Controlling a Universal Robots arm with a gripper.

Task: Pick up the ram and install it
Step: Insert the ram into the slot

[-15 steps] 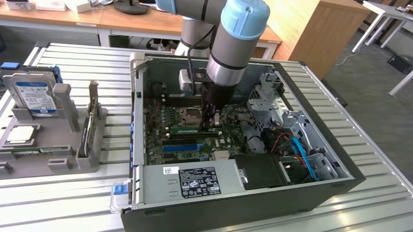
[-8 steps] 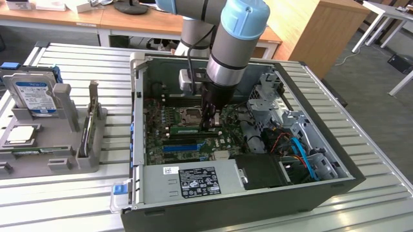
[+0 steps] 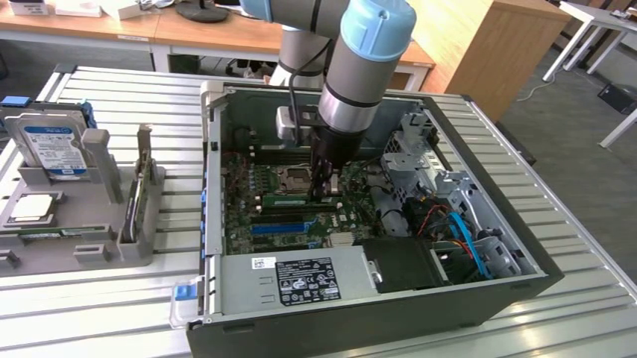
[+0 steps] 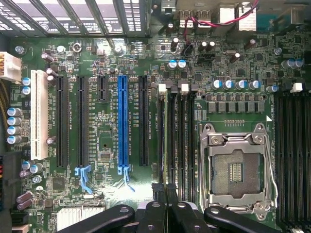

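gripper | fingers closed, tips at ram end | frame centre, inside computer case | likely pressing it into its slot

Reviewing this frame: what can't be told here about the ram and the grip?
- Whether the shut gripper actually clamps the ram: in the wrist view the fingertips cover the contact; in the exterior view the arm blocks it.
- Whether the ram is fully seated: seen edge-on, wrist view.
- Text on the power supply label: too small, exterior view.
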